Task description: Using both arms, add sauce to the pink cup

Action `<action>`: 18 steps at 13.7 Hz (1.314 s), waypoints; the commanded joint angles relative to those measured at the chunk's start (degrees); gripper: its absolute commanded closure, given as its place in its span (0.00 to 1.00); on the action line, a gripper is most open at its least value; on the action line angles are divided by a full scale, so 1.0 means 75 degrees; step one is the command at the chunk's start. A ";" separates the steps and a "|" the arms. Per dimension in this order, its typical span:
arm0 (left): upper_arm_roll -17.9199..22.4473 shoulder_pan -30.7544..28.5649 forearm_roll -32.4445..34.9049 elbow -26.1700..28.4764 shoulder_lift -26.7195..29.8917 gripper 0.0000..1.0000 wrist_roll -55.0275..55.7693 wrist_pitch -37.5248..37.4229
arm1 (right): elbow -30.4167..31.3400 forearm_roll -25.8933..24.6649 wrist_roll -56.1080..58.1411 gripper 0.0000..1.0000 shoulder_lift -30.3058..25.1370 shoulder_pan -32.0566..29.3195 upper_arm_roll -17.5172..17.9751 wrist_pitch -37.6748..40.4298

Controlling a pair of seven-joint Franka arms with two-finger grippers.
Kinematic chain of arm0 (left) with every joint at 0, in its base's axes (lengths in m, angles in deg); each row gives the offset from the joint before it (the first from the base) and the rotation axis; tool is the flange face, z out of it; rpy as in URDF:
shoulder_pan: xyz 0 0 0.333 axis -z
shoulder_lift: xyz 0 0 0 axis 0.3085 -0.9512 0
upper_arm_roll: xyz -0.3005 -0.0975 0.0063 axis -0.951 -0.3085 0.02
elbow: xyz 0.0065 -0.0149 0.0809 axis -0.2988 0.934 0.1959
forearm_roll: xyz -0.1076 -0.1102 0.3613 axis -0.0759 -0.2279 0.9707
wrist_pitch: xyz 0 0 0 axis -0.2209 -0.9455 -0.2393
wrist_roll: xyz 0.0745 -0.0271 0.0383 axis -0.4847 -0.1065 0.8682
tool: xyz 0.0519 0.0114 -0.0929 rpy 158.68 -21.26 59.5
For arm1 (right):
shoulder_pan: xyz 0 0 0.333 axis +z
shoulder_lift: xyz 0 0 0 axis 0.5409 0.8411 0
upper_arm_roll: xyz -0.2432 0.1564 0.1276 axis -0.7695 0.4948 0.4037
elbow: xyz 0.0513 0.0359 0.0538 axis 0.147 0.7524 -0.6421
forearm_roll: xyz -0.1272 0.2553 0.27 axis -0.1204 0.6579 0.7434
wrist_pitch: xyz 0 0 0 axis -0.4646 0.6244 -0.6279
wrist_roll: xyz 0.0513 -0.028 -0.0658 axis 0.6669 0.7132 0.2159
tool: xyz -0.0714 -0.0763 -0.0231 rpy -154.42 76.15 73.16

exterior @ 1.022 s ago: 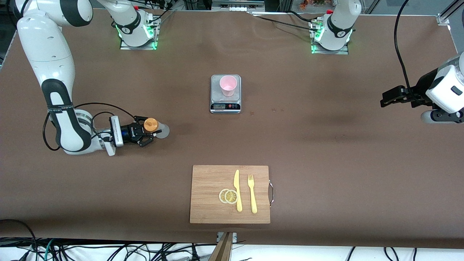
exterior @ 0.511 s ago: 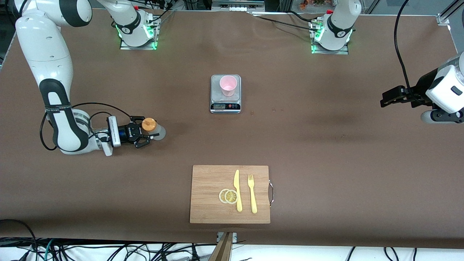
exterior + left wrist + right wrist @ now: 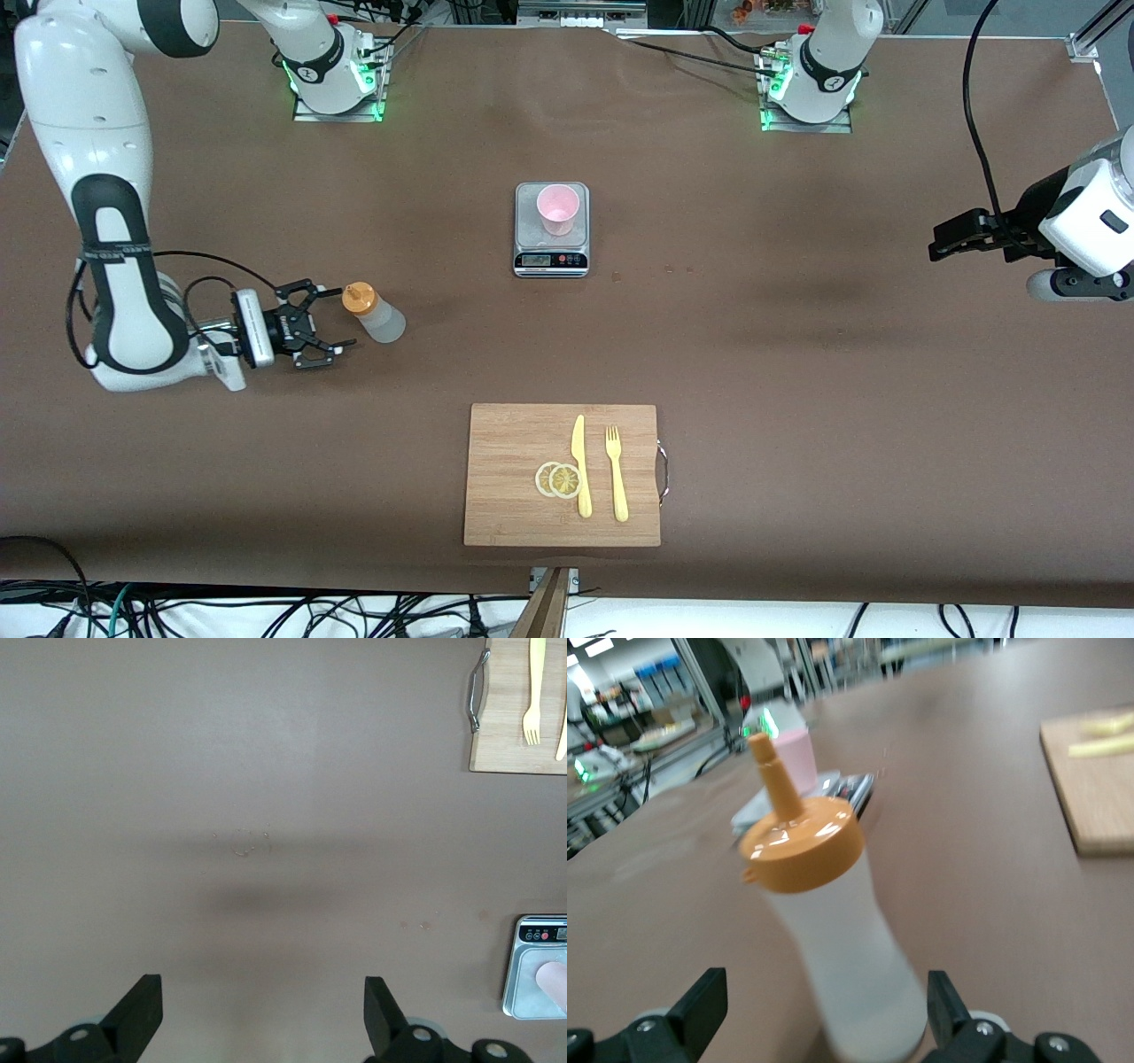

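The sauce bottle [image 3: 374,315], whitish with an orange nozzle cap, stands on the brown table toward the right arm's end. My right gripper [image 3: 341,317] is open beside it, low over the table, fingertips just short of the bottle and not touching. In the right wrist view the bottle [image 3: 842,939] fills the space ahead of the open right gripper [image 3: 824,994]. The pink cup [image 3: 558,208] stands on the grey scale [image 3: 551,257] mid-table. My left gripper [image 3: 941,245] is open and empty, waiting over the left arm's end of the table; its wrist view [image 3: 263,1003] shows bare table below it.
A wooden cutting board [image 3: 505,514] lies near the front edge, bearing lemon slices [image 3: 559,479], a yellow knife [image 3: 580,465] and a yellow fork [image 3: 616,474]. The left wrist view shows the scale [image 3: 532,939], cup [image 3: 556,981] and board [image 3: 509,735] at its edge.
My right gripper has opened and drawn back from the bottle toward the right arm's end of the table. The bottle stays standing, shifted slightly. The left arm has not moved.
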 commanded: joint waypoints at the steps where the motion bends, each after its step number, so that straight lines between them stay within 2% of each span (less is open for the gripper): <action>1: -0.0005 0.0101 -0.0042 -0.0208 -0.0067 0.00 -0.0152 -0.0153 | 0.0175 -0.1367 -0.1700 0.00 -0.1210 0.0016 -0.0158 -0.0113; 4: -0.0040 0.0147 -0.0031 -0.0208 -0.0078 0.00 -0.0140 -0.0153 | 0.0385 -0.2645 -0.4240 0.00 -0.2288 0.0343 -0.0170 -0.0780; 8: -0.0075 0.0276 -0.0031 -0.0208 -0.0230 0.00 -0.0151 -0.0129 | 0.0397 -0.4755 -0.8563 0.00 -0.3274 0.0988 -0.0170 -0.1227; 11: -0.0169 0.0779 0.0051 -0.0114 -0.0347 0.00 -0.0012 -0.0047 | 0.0490 -0.5529 -1.1738 0.00 -0.3848 0.1258 -0.0182 -0.1321; 14: -0.0169 0.0816 0.0040 -0.0126 -0.0418 0.00 0.0141 -0.0024 | 0.0597 -0.6384 -1.4776 0.00 -0.4481 0.1387 -0.0065 -0.0983; 16: -0.0146 0.0781 0.0051 -0.0161 -0.0418 0.00 0.0024 -0.0024 | 0.0538 -0.6564 -1.5860 0.00 -0.4809 0.1329 0.0064 -0.0596; 18: -0.0029 0.0583 0.0051 -0.0208 -0.0418 0.00 -0.0173 -0.0024 | 0.0492 -0.6610 -1.5922 0.00 -0.5150 0.1178 0.0018 -0.0560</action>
